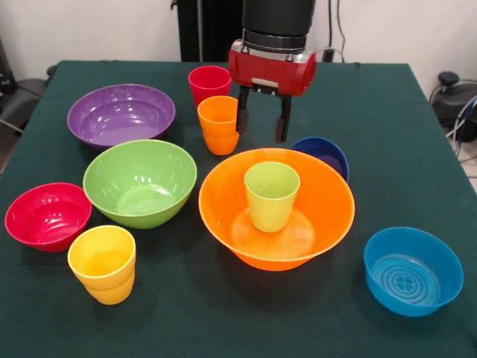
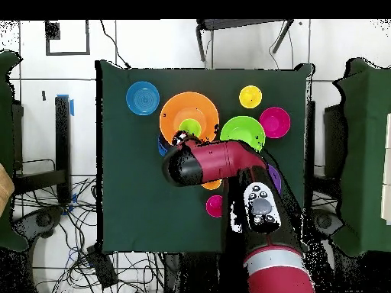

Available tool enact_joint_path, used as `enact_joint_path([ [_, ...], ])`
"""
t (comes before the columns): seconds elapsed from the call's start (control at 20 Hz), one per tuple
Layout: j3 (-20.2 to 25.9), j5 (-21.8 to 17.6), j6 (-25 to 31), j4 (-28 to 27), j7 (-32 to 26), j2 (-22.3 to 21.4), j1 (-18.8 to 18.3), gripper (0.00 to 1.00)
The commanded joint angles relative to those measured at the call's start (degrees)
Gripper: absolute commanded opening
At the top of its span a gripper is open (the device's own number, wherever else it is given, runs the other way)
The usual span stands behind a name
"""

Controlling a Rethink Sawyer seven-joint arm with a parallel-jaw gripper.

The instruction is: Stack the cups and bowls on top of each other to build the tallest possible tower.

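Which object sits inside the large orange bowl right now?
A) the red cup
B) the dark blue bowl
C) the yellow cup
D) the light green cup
D: the light green cup stands upright in the middle of the large orange bowl; the yellow cup and the red cup stand on the table, and the dark blue bowl sits behind the orange one.
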Motion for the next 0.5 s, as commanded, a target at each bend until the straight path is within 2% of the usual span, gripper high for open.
enact_joint_path([
  [0.05, 2.4, -1.5, 11.3, -0.5, -8.4, -0.9, -0.7, 1.0],
  [0.35, 4.8, -3.0, 4.8, 6.8, -7.6, 0.5, -3.3, 1.0],
  [0.5, 6.0, -3.3, 4.5, 10.6, -8.5, -0.2, -4.8, 1.0],
])
